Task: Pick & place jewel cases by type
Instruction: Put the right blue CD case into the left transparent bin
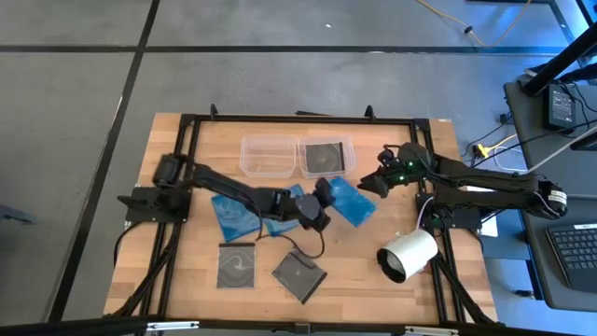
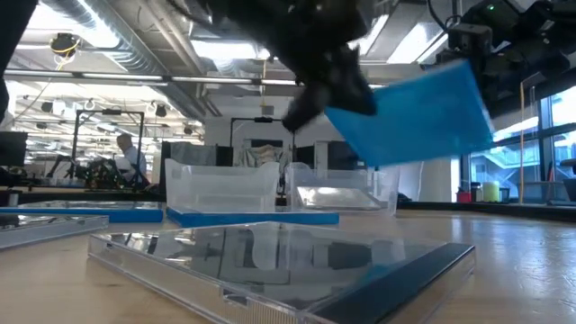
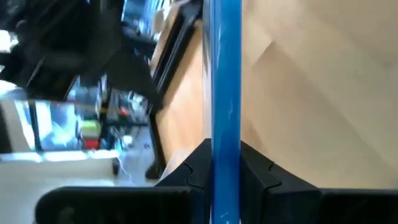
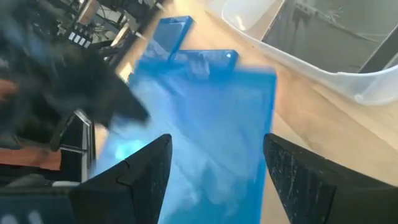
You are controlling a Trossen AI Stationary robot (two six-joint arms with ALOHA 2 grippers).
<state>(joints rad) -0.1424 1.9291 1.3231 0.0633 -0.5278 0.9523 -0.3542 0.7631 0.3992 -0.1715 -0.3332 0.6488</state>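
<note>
Left gripper point(image 1: 324, 191) pinches the blue jewel case point(image 1: 353, 202) by its edge, lifted mid-table.
Thin, stiff, slick, probably light; right gripper point(image 1: 372, 184) waits partly open near the tubs point(image 1: 297, 156).

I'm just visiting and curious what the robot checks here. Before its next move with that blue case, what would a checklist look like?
1. Left end effector clamped on the blue jewel case: ok.
2. Case lifted off the table: ok.
3. Right end effector open, case in front of it: ok.
4. Left tub empty for blue cases: ok.
5. Right tub holds a dark case: ok.
6. Whether a handover is planned: cannot tell.
</note>
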